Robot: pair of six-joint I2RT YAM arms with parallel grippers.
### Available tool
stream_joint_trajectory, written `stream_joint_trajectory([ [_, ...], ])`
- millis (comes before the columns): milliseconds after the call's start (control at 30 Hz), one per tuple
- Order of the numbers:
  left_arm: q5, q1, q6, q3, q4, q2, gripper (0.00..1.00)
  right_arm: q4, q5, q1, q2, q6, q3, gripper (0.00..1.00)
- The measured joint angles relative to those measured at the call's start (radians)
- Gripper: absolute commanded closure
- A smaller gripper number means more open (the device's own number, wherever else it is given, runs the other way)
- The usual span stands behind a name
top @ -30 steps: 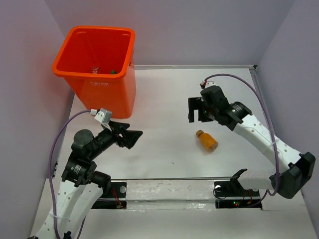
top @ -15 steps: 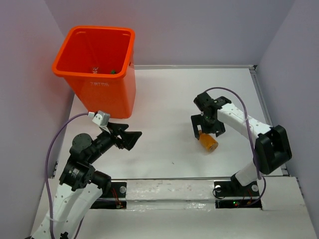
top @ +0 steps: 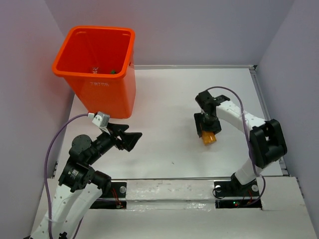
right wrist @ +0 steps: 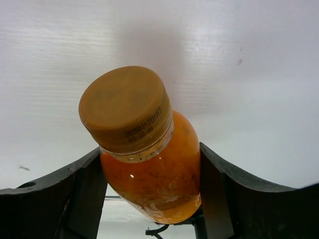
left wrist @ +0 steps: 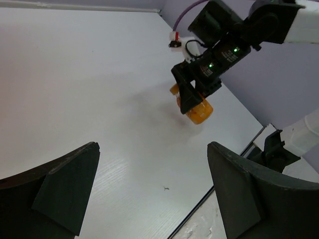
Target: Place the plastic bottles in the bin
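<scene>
The step in hand is the pick-up of what looks to be the last bottle outside the bin. The right tool point(top: 206, 130) sits over a stubby orange bottle point(right wrist: 149, 174) right of centre in the overhead view, and its two dark fingers point(right wrist: 75, 199) press against the bottle's flanks, so I judge the grip is made and the lift has begun. In the overhead and left wrist views the bottle appears low over the white worktop point(top: 164, 104). The bottle is translucent plastic, rounded and short, with cloudy orange contents. Its flat matte cap point(right wrist: 124, 107) is a duller ochre, with fine print round the skirt, and it tips toward the wrist camera. Smooth curved walls like these could slip or roll in a flat-sided grip, so the lift calls for a firm hold and a clean rise. After that comes a long carry to the upper left of the overhead frame, high enough to clear the thick rim. The bin point(top: 107, 94) stands there, a glossy bright orange tub with tapered walls and faint raised lettering. Small shapes at its bottom are too tiny to name. The left tool point(top: 135, 140) hangs with its fingers spread wide, holding nothing, at lower left just below the bin.
</scene>
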Motion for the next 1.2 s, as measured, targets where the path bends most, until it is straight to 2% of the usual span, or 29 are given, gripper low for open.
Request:
stream_joint_trajectory([
  [67,0.000,0.000,0.000,0.000,0.000,0.001,0.01,-0.026,0.019,0.021,-0.058,0.013,0.060,0.47],
  [133,0.000,0.000,0.000,0.000,0.000,0.003,0.01,-0.050,0.043,0.084,-0.105,0.028,0.193,0.47],
  [233,0.001,0.000,0.000,0.000,0.001,0.007,0.01,-0.007,0.059,0.244,-0.135,0.039,0.447,0.46],
  [333,0.001,0.000,0.000,0.000,0.001,0.018,0.01,0.050,0.072,0.370,-0.100,0.030,0.672,0.46],
  [433,0.002,0.000,0.000,0.000,0.001,0.026,0.01,0.147,0.072,0.439,0.010,-0.006,0.954,0.44],
  [567,0.001,0.000,0.000,0.000,0.001,0.029,0.01,0.335,0.067,0.439,0.208,-0.059,1.258,0.44],
  [633,0.002,0.001,0.000,0.000,0.002,0.032,0.01,0.430,0.063,0.438,0.314,-0.087,1.387,0.39],
  [667,0.002,0.001,0.000,0.000,0.002,0.034,0.01,0.507,0.061,0.434,0.367,-0.101,1.434,0.28],
  [800,0.005,0.001,0.000,0.000,0.002,0.050,0.01,0.842,0.036,0.432,0.495,-0.106,1.407,0.01],
  [833,0.005,0.001,0.000,0.000,0.002,0.054,0.01,0.919,0.025,0.432,0.530,-0.106,1.411,0.00],
  [867,0.006,0.002,0.000,0.000,0.002,0.061,0.01,1.028,0.013,0.432,0.624,-0.095,1.482,0.00],
  [933,0.006,0.003,0.000,0.000,0.002,0.069,0.01,1.144,0.003,0.432,0.772,-0.081,1.605,0.00],
  [967,0.005,0.003,0.000,0.000,0.001,0.073,0.01,1.184,0.000,0.432,0.807,-0.078,1.610,0.00],
  [1067,0.005,0.003,0.000,0.000,0.002,0.074,0.01,1.312,-0.008,0.432,0.791,-0.092,1.456,0.00],
  [1200,0.006,0.013,0.000,0.000,0.002,0.075,0.01,1.301,-0.025,0.428,0.729,-0.108,1.435,0.00],
])
